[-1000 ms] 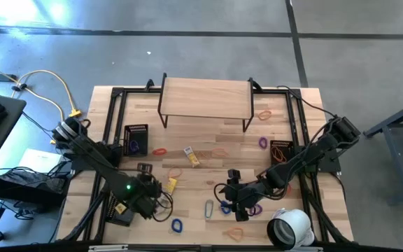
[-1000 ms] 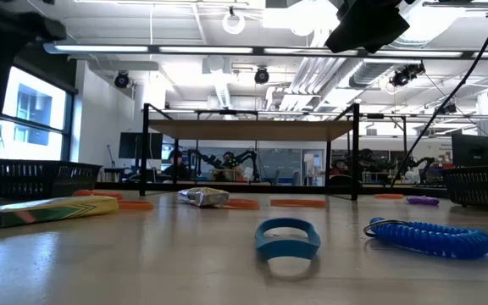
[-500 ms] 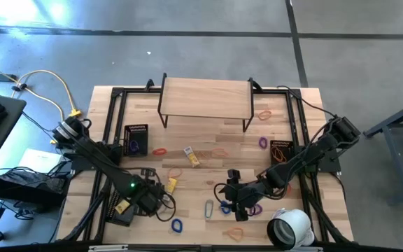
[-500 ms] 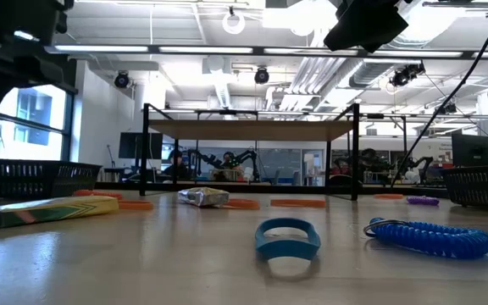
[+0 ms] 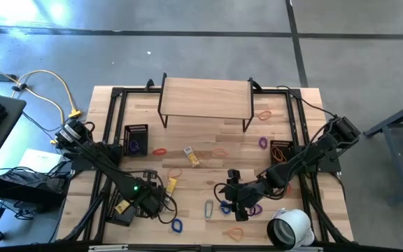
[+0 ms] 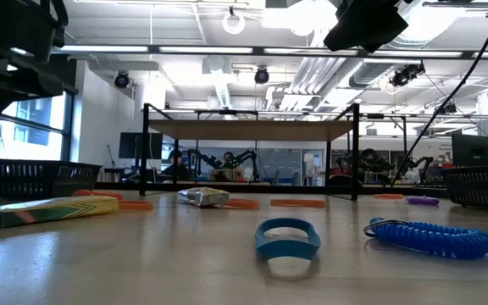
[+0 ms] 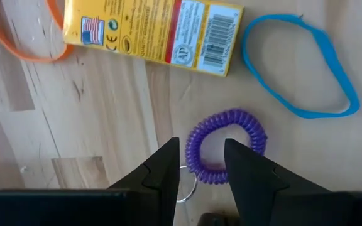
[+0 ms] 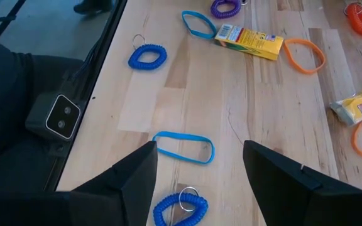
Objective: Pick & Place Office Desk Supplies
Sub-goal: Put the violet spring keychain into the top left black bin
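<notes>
My left gripper (image 7: 201,164) points down, open, low over a purple coil loop (image 7: 226,148) that lies flat on the table. One side of the coil (image 7: 197,157) shows in the gap between the fingers; I see no touch. Just beyond it lie a yellow packet (image 7: 156,28), a blue band (image 7: 300,69) and an orange band (image 7: 17,31). In the high view this gripper (image 5: 161,203) hides the coil. My right gripper (image 8: 197,172) hangs still and part open above a flat blue band (image 8: 184,147) and a blue coil (image 8: 181,210).
A blue band (image 5: 209,208), a blue coil (image 5: 177,225) and a second packet (image 5: 191,157) lie loose on the wood. Black mesh baskets (image 5: 136,138) (image 5: 280,150) stand at either side. A wooden riser (image 5: 205,98) stands at the back, and a white tub on its side at the near right.
My left gripper has come down toward the purple coil, shifted slightly and turned a little. Its finger gap looks unchanged. The right arm and the loose items have kept still.
</notes>
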`<act>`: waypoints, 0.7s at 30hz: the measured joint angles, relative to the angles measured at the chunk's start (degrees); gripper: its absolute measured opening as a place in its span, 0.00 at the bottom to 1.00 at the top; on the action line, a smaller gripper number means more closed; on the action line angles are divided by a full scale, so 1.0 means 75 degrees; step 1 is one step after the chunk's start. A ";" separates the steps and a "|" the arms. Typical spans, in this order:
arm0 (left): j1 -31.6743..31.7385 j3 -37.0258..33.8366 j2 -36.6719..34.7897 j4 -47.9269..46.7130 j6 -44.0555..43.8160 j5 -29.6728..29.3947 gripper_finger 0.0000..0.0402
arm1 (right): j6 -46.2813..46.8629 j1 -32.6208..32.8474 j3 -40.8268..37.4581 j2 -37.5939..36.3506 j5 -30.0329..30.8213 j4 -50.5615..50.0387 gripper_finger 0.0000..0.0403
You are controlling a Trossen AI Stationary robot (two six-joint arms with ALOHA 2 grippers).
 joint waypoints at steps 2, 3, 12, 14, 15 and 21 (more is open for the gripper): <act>0.0002 -0.0059 0.0000 0.0018 0.0002 0.0000 0.29 | 0.0000 0.0000 0.0000 0.0000 0.0000 0.0010 0.56; 0.0002 -0.0110 0.0000 0.0058 0.0002 -0.0002 0.29 | 0.0000 0.0000 0.0000 0.0000 0.0000 0.0008 0.56; 0.0123 -0.0401 0.0000 0.0331 0.0000 0.0215 0.29 | -0.0003 0.0000 0.0000 0.0000 0.0000 0.0010 0.56; 0.0206 -0.0538 0.0000 0.0352 -0.0053 0.0298 0.29 | -0.0003 0.0000 0.0000 0.0000 0.0000 0.0010 0.56; 0.0244 -0.0645 0.0000 0.0337 -0.0143 0.0316 0.29 | -0.0003 0.0000 0.0000 0.0000 0.0000 0.0010 0.56; 0.0429 -0.1135 -0.0052 0.0684 -0.0276 0.0455 0.29 | -0.0006 0.0000 0.0000 0.0000 0.0000 0.0010 0.56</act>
